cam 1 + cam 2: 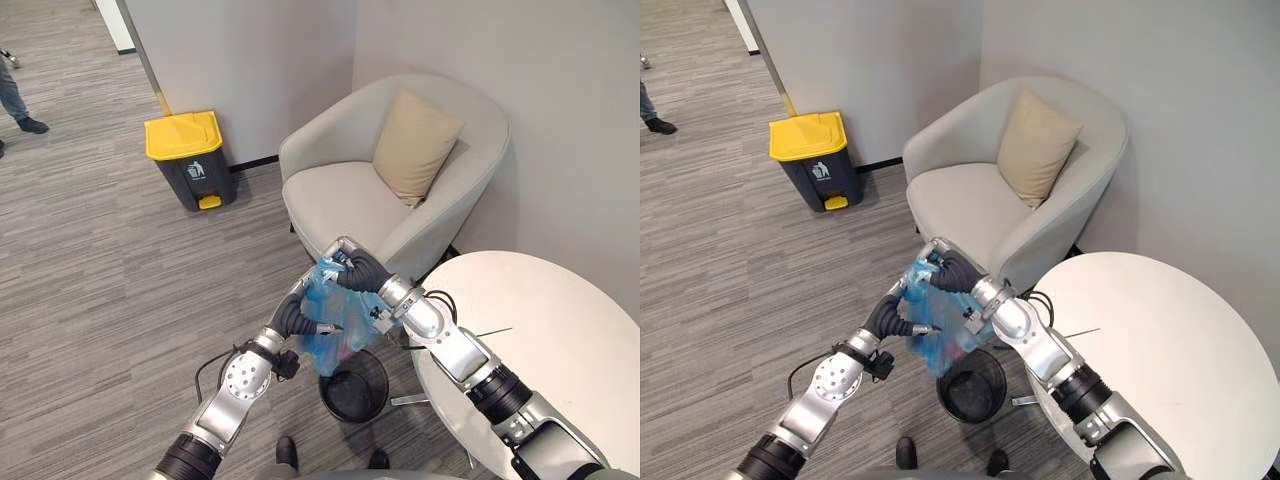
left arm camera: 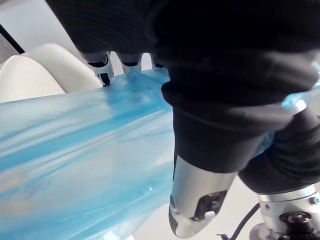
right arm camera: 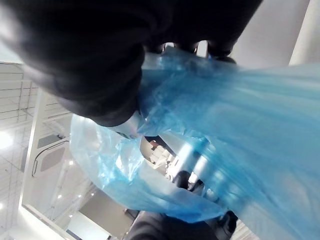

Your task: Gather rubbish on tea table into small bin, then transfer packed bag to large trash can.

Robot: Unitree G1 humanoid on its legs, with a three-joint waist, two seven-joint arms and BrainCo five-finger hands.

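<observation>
So, bag: I see the blue translucent plastic bag (image 1: 328, 330) up off the floor, held by my right hand, its top gathered and its body hanging down, bulging with contents I can't make out.
Right hand: my right hand (image 1: 352, 265) is at the top of the bag, fingers curled round the bunched neck of the film. Its wrist view shows blue plastic wrapped close against the dark cover.
Left hand: my left hand (image 1: 290, 315) is lower, on the side of the bag. In its wrist view the film lies against the open hand, which is not pinching the plastic.
Small bin: the small black wire-mesh bin (image 1: 355, 392) stands on the floor directly below the bag. The bag's bottom overlaps the bin's rim from where I look, and I can't tell whether they touch.
Table: the round white table (image 1: 560, 340) is just beside the bin, on my right.
Large can: the dark grey pedal can with a yellow lid (image 1: 190, 160) stands against the wall, lid closed, well apart from the bag.
Chair: a beige upholstered armchair (image 1: 330, 195) sits beyond the hands, with a tan cushion (image 1: 415, 145) leaning in its back corner.
Floor: grey striped carpet (image 1: 100, 280).
Bystander: a person's leg and dark shoe (image 1: 30, 124) at the far left edge.
</observation>
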